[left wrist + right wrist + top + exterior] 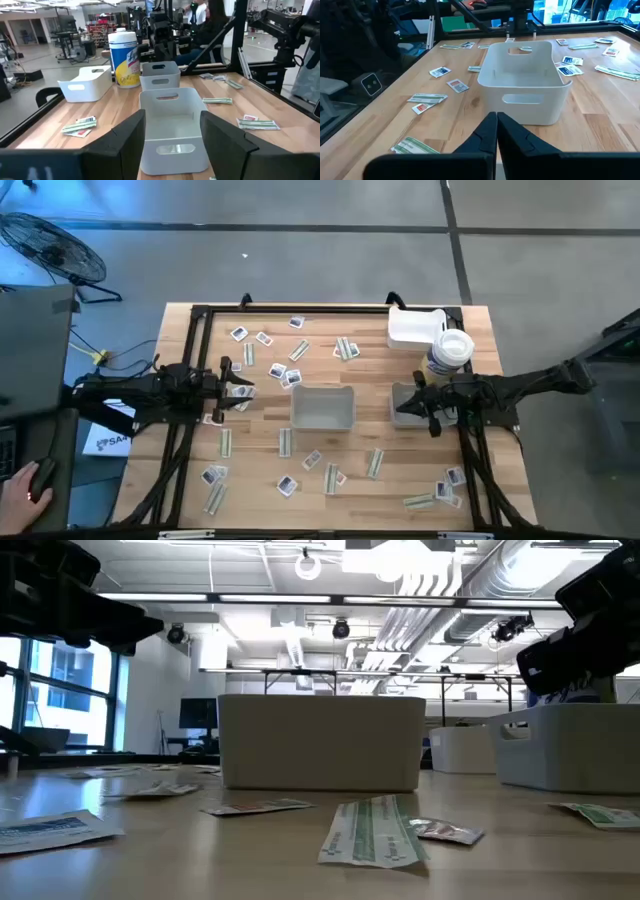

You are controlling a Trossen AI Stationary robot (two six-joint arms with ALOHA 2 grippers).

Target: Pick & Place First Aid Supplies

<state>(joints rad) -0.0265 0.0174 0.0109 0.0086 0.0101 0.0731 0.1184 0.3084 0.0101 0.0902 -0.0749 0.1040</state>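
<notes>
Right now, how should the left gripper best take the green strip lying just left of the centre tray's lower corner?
Likely from straight above, jaws across its narrow width near the middle: the green strip lies flat and apart from the centre tray. The open left gripper is nearest.

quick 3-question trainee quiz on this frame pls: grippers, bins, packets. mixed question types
1. True or false: the left gripper has its fingers spread apart.
2. Multiple choice: the right gripper is A) shut with nothing in it, B) shut on a packet, C) wide open.
3. Fill in: the middle grey bin holds ____ packets so far.

Key
1. True. In its wrist view the two dark fingers stand apart, with the bin seen between them.
2. A. The fingertips meet and nothing sits between them.
3. No. Its inside looks bare, and the packets lie scattered on the table.
</notes>
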